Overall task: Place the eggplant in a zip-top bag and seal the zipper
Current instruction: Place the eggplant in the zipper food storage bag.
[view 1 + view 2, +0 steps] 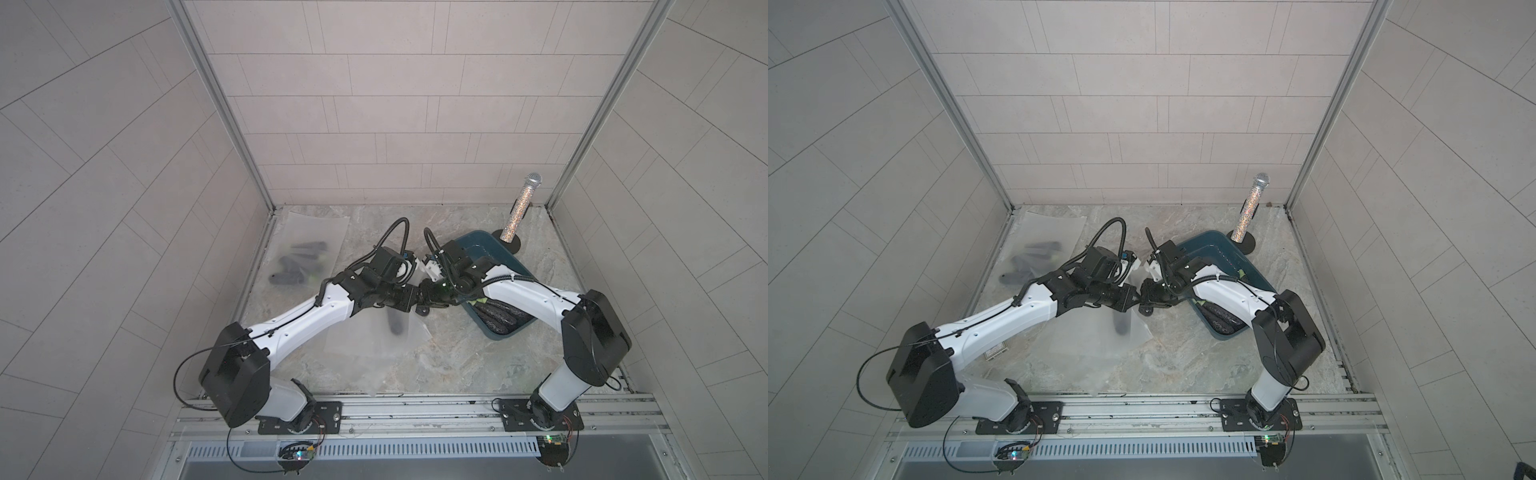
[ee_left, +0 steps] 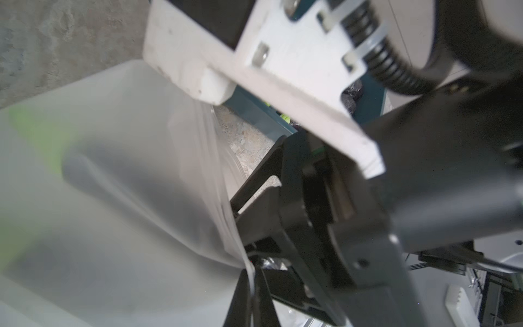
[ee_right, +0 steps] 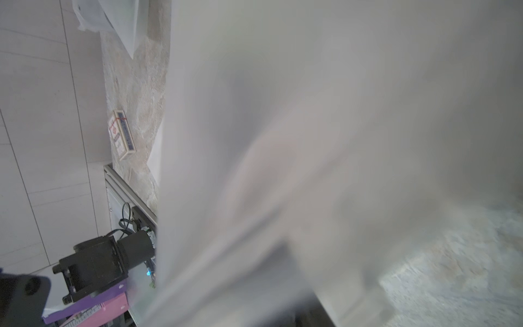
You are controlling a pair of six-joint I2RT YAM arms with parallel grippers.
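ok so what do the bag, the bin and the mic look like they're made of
The bag looks like thin frosted plastic film: it wrinkles and a dark shape shows through. The bin: rigid dark teal plastic, probably, with smooth, slightly shiny walls. The mic: glitter or sequin-covered body, sparkling; its head looks like silver metal mesh.

The bag [image 1: 365, 340] was frosted, translucent plastic film, the table [image 1: 465, 365] matt marbled stone, the bin [image 1: 482, 245] smooth teal plastic, the microphone [image 1: 518, 212] at upper right glittery, and the rail [image 1: 415, 405] brushed metal.
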